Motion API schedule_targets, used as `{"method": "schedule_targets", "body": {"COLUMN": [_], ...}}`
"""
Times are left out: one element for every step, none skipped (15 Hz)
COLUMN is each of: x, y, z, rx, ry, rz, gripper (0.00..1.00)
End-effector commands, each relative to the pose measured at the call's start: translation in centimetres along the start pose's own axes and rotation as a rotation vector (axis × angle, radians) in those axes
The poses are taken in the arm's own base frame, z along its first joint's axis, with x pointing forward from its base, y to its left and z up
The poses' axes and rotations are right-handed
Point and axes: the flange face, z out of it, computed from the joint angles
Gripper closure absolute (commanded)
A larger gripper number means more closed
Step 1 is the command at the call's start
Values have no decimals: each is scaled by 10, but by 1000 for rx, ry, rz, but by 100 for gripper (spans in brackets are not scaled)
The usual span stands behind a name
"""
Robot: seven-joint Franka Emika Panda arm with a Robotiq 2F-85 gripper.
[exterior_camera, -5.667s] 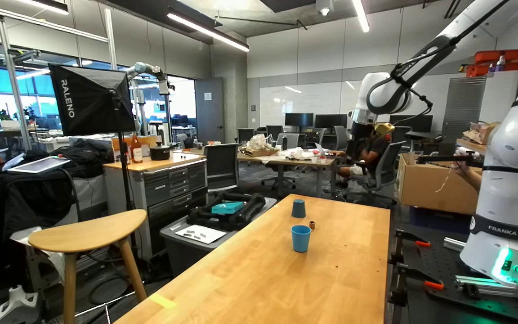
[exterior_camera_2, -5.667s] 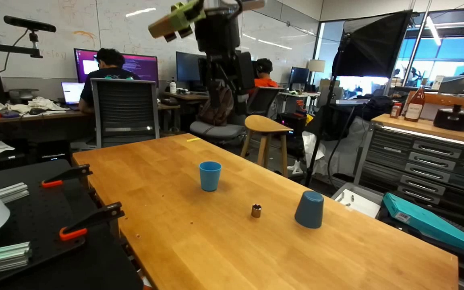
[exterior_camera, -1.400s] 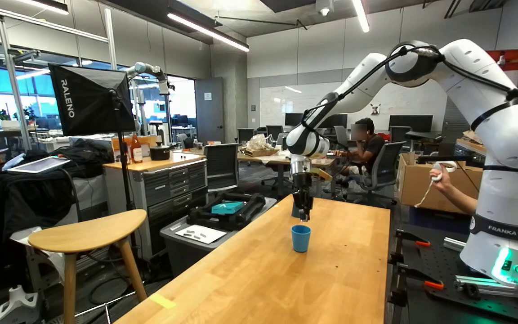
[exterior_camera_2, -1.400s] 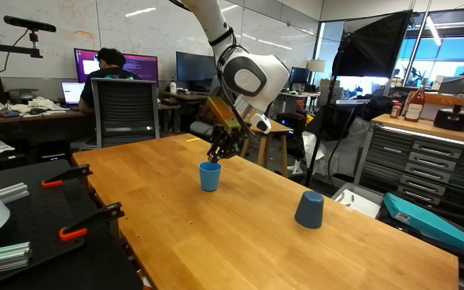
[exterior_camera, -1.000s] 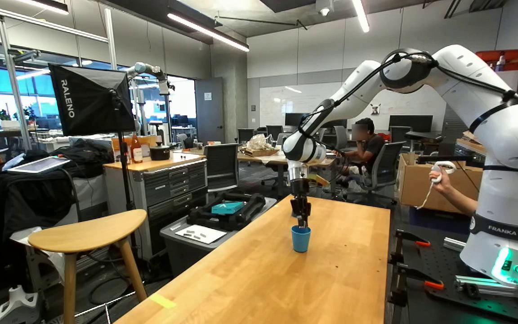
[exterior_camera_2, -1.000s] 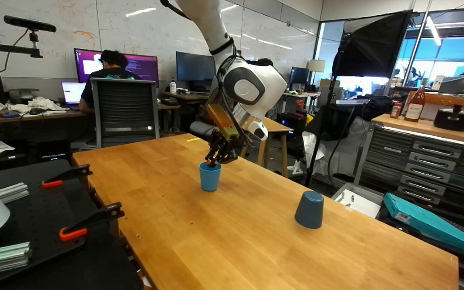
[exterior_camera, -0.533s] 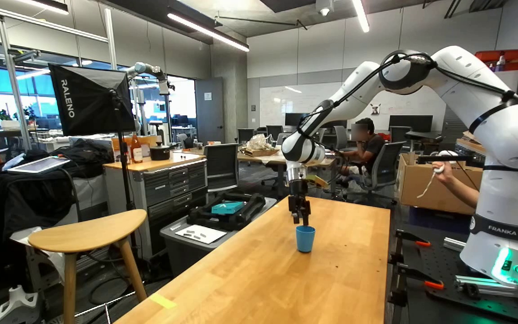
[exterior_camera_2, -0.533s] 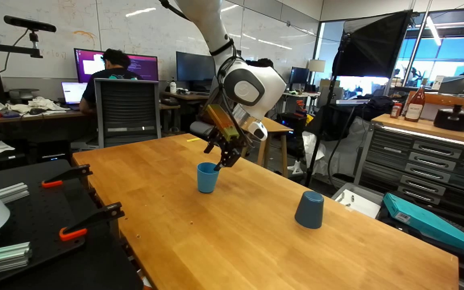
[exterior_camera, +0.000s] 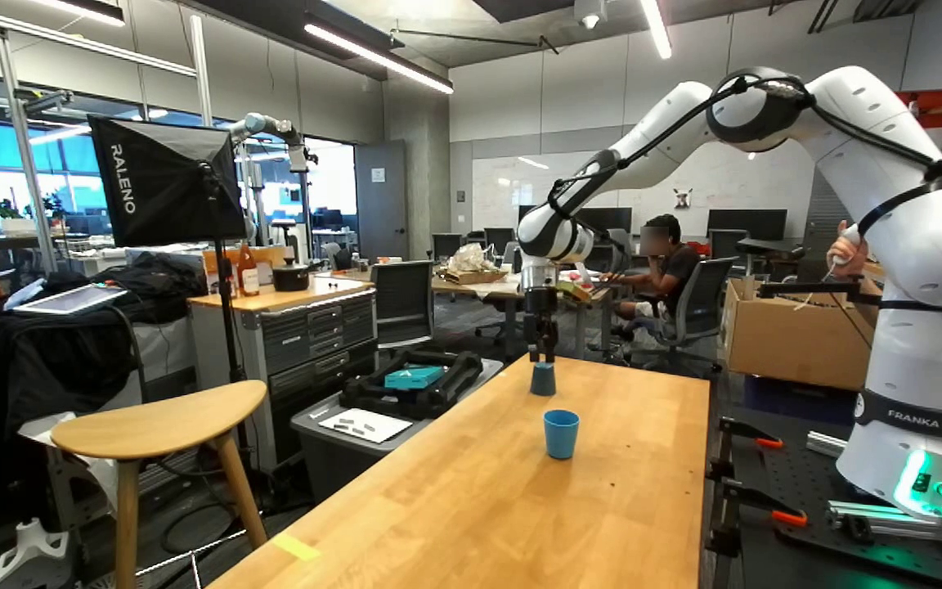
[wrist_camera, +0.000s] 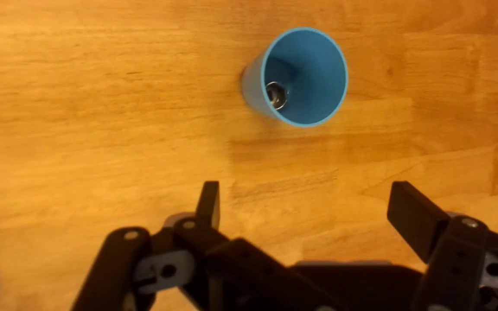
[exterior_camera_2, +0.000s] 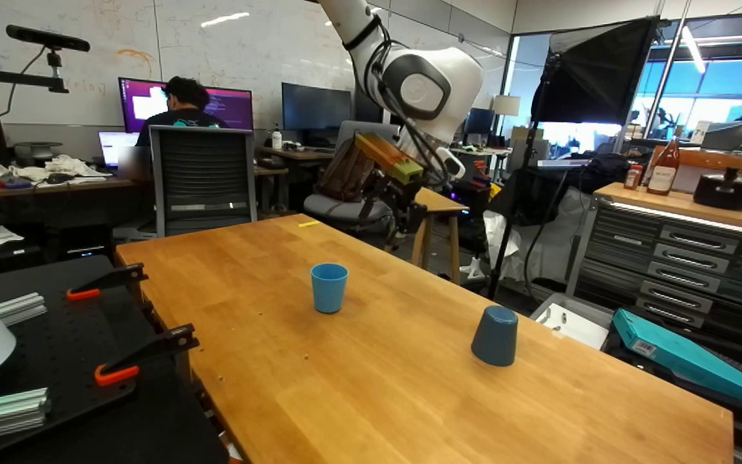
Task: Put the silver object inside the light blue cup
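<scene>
The silver object (wrist_camera: 276,96) sits inside the light blue cup (wrist_camera: 318,77), low down and close to the inner wall — the wrist view shows a shiny ring with a dark middle, partly cut off by the rim, so whether it stands upright or tilted I cannot tell. The light blue cup stands upright on the wooden bench (exterior_camera_2: 409,386), mouth up. The end effector (wrist_camera: 304,194) is released: its black fingers (wrist_camera: 415,220) stand wide apart, wood grain showing between them, and it hangs over the bench, off to one side of the light blue cup and apart from it. A darker blue cup (exterior_camera_2: 495,336) stands upside down on the bench; in an exterior view it is right of the light blue cup, well apart from it and nearer the camera. In an exterior view, a strip of yellow tape (exterior_camera: 297,547) lies on the bench, left of the light blue cup and closer to the camera — a wooden stool (exterior_camera: 160,419) stands beyond the bench's edge, farther left of that cup. There, too, the white arm (exterior_camera: 667,123) reaches in from the right of the light blue cup, and a person (exterior_camera: 678,274) sits well behind that cup.
</scene>
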Motion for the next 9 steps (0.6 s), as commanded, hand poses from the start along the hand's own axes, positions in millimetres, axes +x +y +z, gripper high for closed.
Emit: {"method": "schedule_targets", "body": {"x": [-40,-49,-58,-67,-76,-82,-58,-66,-72], "y": [-2,-2,0,-1,-1,0,4,3,1], "z": [-66,-82,-96,-109,-121,-131,-114,-124,-130], "rx": [-153,-188,-213,-230,-241,-243,-213,-219,-221], "ry": [72,91,113,130,151,170,133,146,154], "rz": [-87,-97,-107,-112,-111,-103,-82,-81,-80], "gripper": [0,0,0,0,0,0,0,0,0]}}
